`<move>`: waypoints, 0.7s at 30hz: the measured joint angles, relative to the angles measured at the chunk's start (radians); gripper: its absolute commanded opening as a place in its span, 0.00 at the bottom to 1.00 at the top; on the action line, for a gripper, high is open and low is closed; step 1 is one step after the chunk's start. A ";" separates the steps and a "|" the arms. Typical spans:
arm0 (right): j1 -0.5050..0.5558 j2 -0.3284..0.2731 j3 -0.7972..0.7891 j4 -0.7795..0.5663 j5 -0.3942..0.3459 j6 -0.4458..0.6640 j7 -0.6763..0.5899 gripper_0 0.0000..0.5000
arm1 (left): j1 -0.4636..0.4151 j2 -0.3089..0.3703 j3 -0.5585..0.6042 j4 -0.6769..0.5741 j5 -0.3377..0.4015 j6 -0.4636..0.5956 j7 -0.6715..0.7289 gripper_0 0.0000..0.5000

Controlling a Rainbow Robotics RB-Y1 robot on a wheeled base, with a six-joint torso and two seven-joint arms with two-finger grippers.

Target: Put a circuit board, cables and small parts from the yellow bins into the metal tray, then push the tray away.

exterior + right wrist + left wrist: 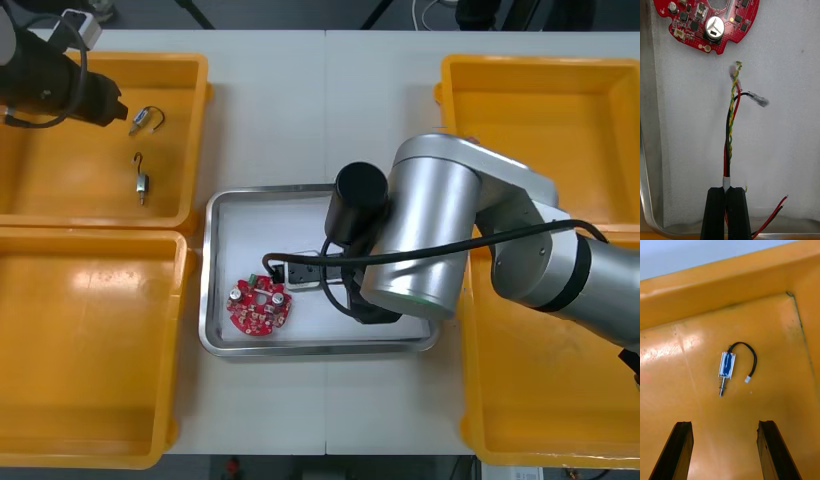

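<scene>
Red circuit board (258, 306) already lies in the metal tray (300, 347). Right jaws, low over the tray, are clamped on a red and yellow cable (731, 123). Left jaws stand apart above a small metal part (727, 367) in the far left yellow bin (60, 170). Parts and push outstanding.

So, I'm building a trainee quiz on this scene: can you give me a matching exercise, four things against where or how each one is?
Things
1. round red circuit board
2. twisted red and yellow cable
3. small metal part with black lead
4. left gripper

States
A. jaws open
B. on the floor of a yellow bin
C. lying free in the white-lined metal tray
D. clamped by the right gripper

Pairs: 1-C, 2-D, 3-B, 4-A.
</scene>
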 measured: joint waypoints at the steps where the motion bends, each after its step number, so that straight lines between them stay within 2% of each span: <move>1: 0.000 0.000 0.018 0.010 0.010 -0.011 0.000 0.00 | -0.003 -0.009 0.000 0.017 0.000 -0.020 0.000 1.00; 6: 0.000 0.000 0.100 0.048 0.050 -0.075 0.000 0.00 | -0.019 -0.056 0.000 0.093 -0.011 -0.099 0.000 1.00; 13: 0.006 0.000 0.122 0.107 0.051 -0.092 0.000 0.00 | -0.024 -0.090 -0.011 0.139 -0.033 -0.212 0.000 1.00; 16: 0.016 0.000 0.122 0.114 0.051 -0.094 0.000 0.34 | -0.024 -0.091 -0.022 0.160 -0.040 -0.254 0.000 1.00; 17: 0.018 0.000 0.122 0.114 0.051 -0.095 0.000 0.53 | -0.024 -0.091 -0.025 0.167 -0.042 -0.263 -0.001 1.00; 18: 0.020 0.000 0.122 0.114 0.051 -0.095 0.000 0.59 | -0.024 -0.091 -0.027 0.172 -0.044 -0.272 -0.001 1.00; 19: 0.021 0.000 0.122 0.114 0.051 -0.095 0.000 0.59 | -0.024 -0.091 -0.029 0.177 -0.046 -0.281 -0.001 1.00; 20: 0.021 0.000 0.122 0.114 0.051 -0.095 0.000 0.87 | -0.024 -0.092 -0.030 0.181 -0.048 -0.288 -0.001 1.00; 21: 0.021 0.000 0.122 0.114 0.052 -0.095 0.000 1.00 | -0.024 -0.092 -0.031 0.185 -0.049 -0.295 -0.002 1.00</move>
